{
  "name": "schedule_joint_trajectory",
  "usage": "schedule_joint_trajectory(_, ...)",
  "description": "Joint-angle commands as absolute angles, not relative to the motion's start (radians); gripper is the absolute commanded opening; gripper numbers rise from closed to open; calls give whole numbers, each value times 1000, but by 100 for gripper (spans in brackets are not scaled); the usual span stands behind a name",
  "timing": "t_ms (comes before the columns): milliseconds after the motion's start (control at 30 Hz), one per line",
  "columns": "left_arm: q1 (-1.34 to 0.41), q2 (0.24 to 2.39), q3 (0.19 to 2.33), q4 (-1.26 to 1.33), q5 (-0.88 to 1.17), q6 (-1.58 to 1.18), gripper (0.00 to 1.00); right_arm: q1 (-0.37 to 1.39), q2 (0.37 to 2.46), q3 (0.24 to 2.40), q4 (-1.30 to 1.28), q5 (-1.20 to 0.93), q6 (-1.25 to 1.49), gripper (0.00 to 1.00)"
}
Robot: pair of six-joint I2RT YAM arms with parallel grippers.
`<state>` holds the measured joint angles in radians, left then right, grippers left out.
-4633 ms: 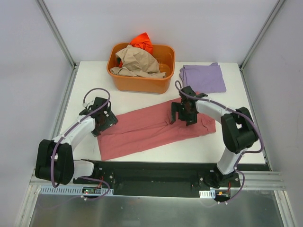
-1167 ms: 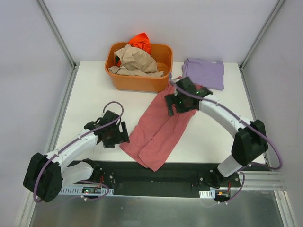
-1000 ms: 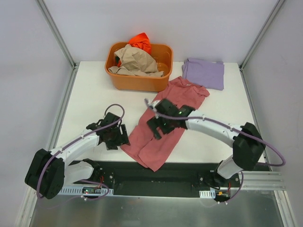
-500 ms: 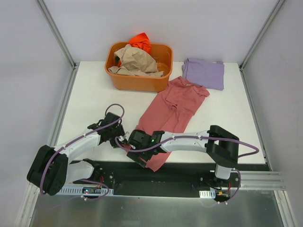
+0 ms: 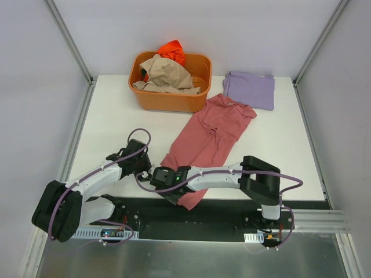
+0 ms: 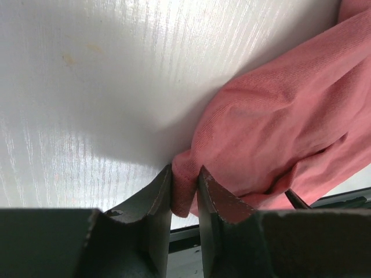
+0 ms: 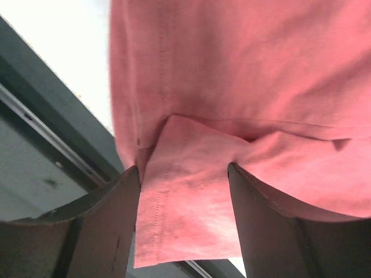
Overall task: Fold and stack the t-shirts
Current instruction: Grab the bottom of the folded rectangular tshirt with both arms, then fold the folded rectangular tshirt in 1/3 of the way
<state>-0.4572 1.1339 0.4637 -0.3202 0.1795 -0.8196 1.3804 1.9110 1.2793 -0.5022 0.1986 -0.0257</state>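
Left pincer (image 6: 184, 175) clamped on thin edge of rose-red shirt (image 5: 208, 136), lower centre; right pincer (image 7: 184, 169) apart, straddling hem. Shallow pinch could slip, bunching fold.

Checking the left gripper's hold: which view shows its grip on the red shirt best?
The left wrist view: the left gripper is shut on a fold of the red shirt, cloth pinched between its jaws. The top view shows it only at the shirt's near corner. The right wrist view shows the right gripper, open over cloth.
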Motion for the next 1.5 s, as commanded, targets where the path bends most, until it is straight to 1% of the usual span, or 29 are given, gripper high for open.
schedule_joint_trajectory(0, -453, 1106, 451, -336, 189, -819, 21, 1376, 1931, 1308, -558, 324, 31, 60)
schedule_joint_trajectory(67, -453, 1097, 451, -336, 190, -819, 20, 1376, 1939, 1308, -569, 337, 37, 55)
schedule_joint_trajectory(133, -451, 1091, 453, -336, 192, -819, 20, 1376, 1931, 1310, -578, 351, 40, 45)
schedule_joint_trajectory(200, -449, 1088, 454, -334, 190, -818, 18, 1374, 1919, 1307, -574, 353, 40, 38)
schedule_joint_trajectory(333, -448, 1086, 459, -336, 196, -818, 14, 1374, 1911, 1301, -551, 325, 28, 31)
schedule_joint_trajectory(400, -446, 1081, 462, -336, 195, -815, 8, 1371, 1927, 1308, -549, 311, 22, 26)
schedule_joint_trajectory(433, -446, 1081, 463, -334, 193, -813, 5, 1371, 1933, 1308, -549, 310, 18, 21)
schedule_joint_trajectory(467, -445, 1081, 465, -336, 195, -810, 3, 1370, 1939, 1310, -551, 308, 20, 18)
schedule_joint_trajectory(533, -443, 1075, 472, -336, 201, -802, 0, 1361, 1933, 1305, -548, 290, 21, 0)
schedule_joint_trajectory(667, -440, 1045, 492, -336, 206, -798, 0, 1344, 1861, 1286, -519, 204, -32, 0)
schedule_joint_trajectory(733, -434, 1022, 492, -337, 184, -819, 0, 1327, 1812, 1264, -485, 105, -52, 0)
schedule_joint_trajectory(800, -425, 1006, 503, -337, 187, -822, 0, 1298, 1767, 1232, -431, -65, -61, 0)
schedule_joint_trajectory(867, -422, 980, 518, -342, 186, -828, 0, 1273, 1747, 1209, -373, -197, -64, 0)
schedule_joint_trajectory(933, -419, 945, 531, -374, 138, -841, 0, 1262, 1744, 1213, -344, -296, -75, 0)
schedule_joint_trajectory(1067, -410, 865, 555, -511, -23, -896, 0, 1262, 1773, 1259, -330, -409, -97, 0)
schedule_joint_trajectory(1133, -400, 825, 555, -555, -70, -911, 0, 1261, 1789, 1285, -325, -452, -95, 0)
schedule_joint_trajectory(1267, -394, 758, 561, -591, -87, -911, 0, 1255, 1787, 1307, -279, -570, -92, 0)
schedule_joint_trajectory(1367, -394, 739, 566, -591, -104, -910, 0, 1229, 1772, 1295, -272, -568, -66, 0)
schedule_joint_trajectory(1467, -396, 764, 592, -554, -94, -905, 0, 1163, 1750, 1255, -270, -560, -28, 0)
